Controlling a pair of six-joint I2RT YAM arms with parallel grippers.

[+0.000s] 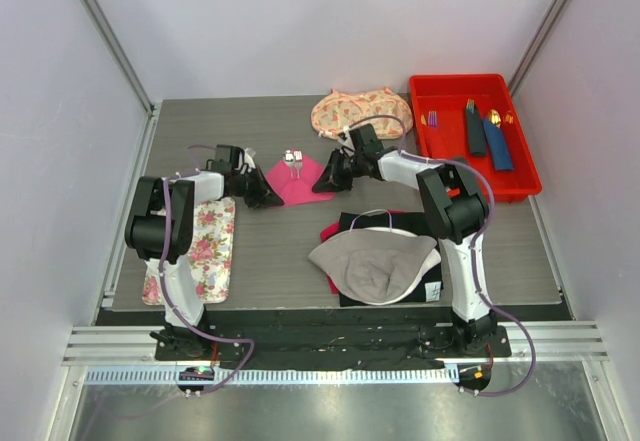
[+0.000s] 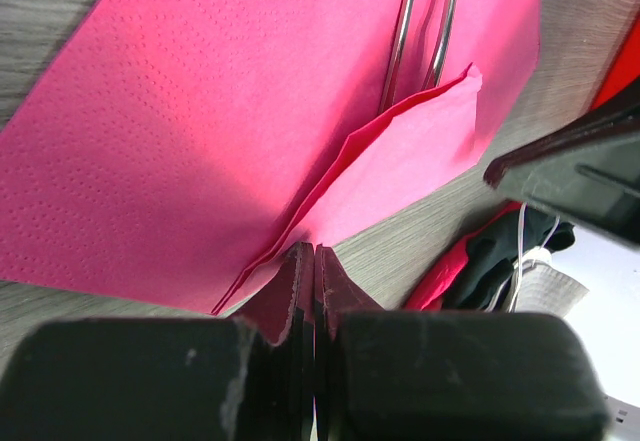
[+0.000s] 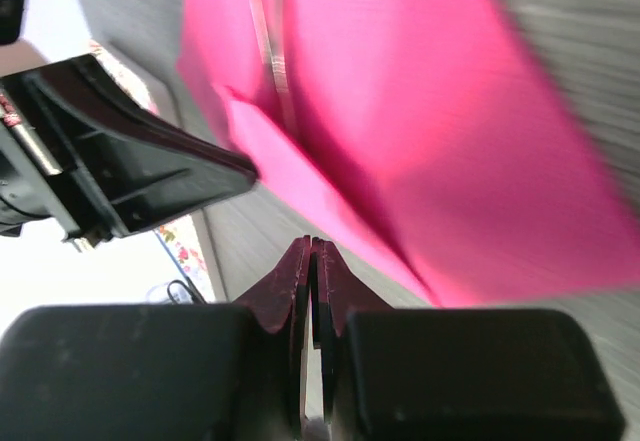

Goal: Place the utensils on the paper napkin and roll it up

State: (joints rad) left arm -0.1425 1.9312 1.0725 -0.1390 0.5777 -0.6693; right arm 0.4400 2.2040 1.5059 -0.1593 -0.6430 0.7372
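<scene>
Grey wood-grain table [image 1: 280,251] seen from above, with two robot arms mounted at the bottom edge of the frame. Both arms reach toward the centre.

A red bin [image 1: 455,81] sits at the upper right, holding two dark napkin rolls [image 1: 476,131] and some coloured cutlery. A pile of grey, black and red cloth [image 1: 375,266] lies at lower centre. One floral mat [image 1: 212,246] lies at the left of the table, and a floral pouch [image 1: 360,111] sits at top centre.

The pink napkin [image 1: 295,186] lies flat on the table just above centre, turned like a diamond. The left gripper [image 1: 272,199] sits at its left side and the right gripper [image 1: 320,185] at its right side.

In the left wrist view, the napkin [image 2: 180,141] fills the upper frame. A flap of it is lifted along a fold that runs down to the gripper tips [image 2: 315,253]. Those fingers are pressed together, and whether paper is caught between them cannot be told.

In the right wrist view, the fingers [image 3: 312,244] also stand together with only a hairline slit. Their tips are just short of the napkin's near edge.

The two silver utensils [image 1: 293,159] lie side by side on the napkin near its top corner. Their slim handles [image 2: 400,41] run under the lifted flap.
</scene>
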